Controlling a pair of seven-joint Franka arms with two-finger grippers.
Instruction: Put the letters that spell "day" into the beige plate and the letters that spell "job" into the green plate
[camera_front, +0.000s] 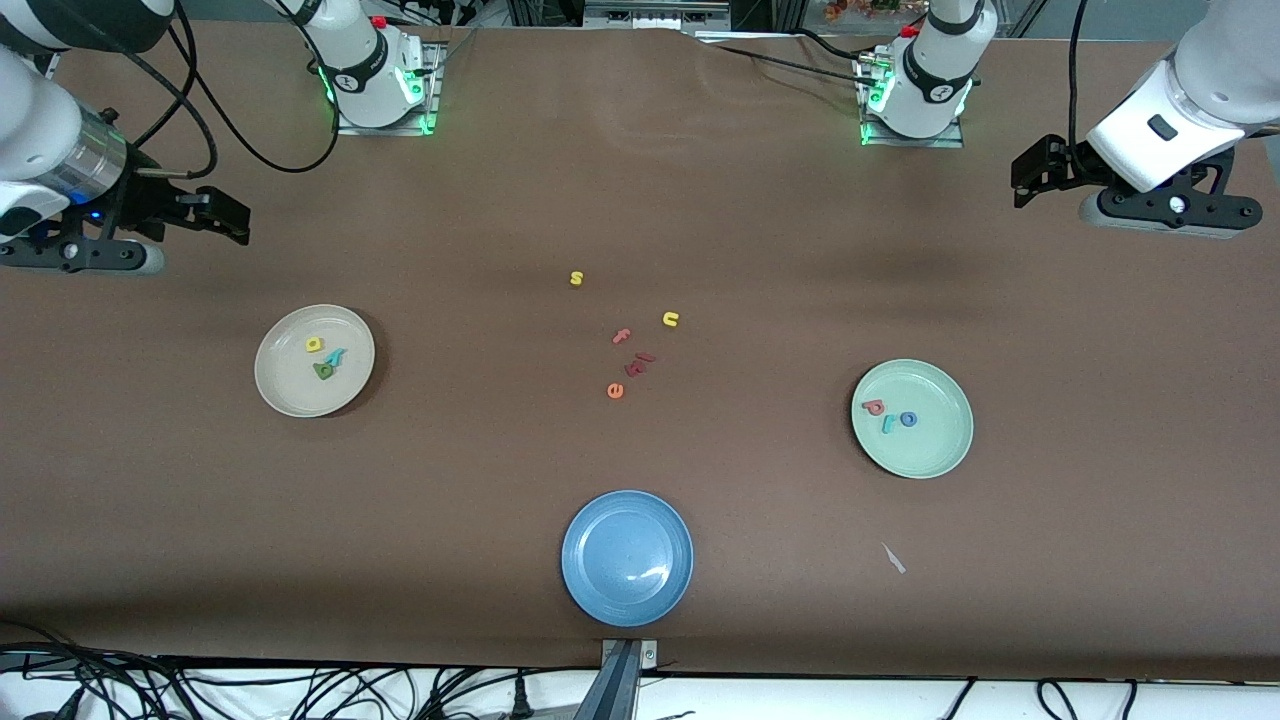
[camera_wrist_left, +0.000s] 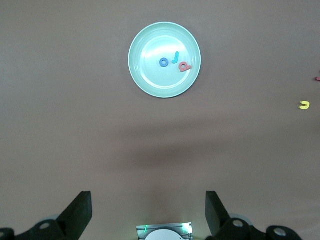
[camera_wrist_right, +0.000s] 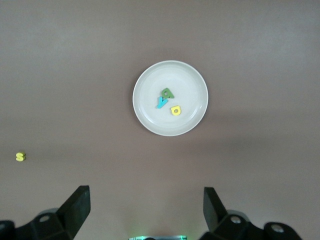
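Note:
The beige plate (camera_front: 290, 385) lies toward the right arm's end of the table. In it are a yellow rounded letter (camera_front: 314, 344), a teal y (camera_front: 335, 355) and a green letter (camera_front: 323, 370). The green plate (camera_front: 930, 450) lies toward the left arm's end, holding a salmon letter (camera_front: 874, 407), a teal j (camera_front: 889, 423) and a blue o (camera_front: 908, 419). My right gripper (camera_front: 225, 215) hangs open and empty over the bare table, with the beige plate (camera_wrist_right: 150, 115) in its view. My left gripper (camera_front: 1020, 175) is open and empty too, looking at the green plate (camera_wrist_left: 150, 80).
A blue plate (camera_front: 627, 557) with nothing in it sits near the front edge. Loose letters lie mid-table: yellow s (camera_front: 576, 278), yellow u (camera_front: 670, 319), pink f (camera_front: 621, 336), dark red pieces (camera_front: 640, 363), orange e (camera_front: 615, 390). A small pale scrap (camera_front: 893, 558) lies nearer the front camera than the green plate.

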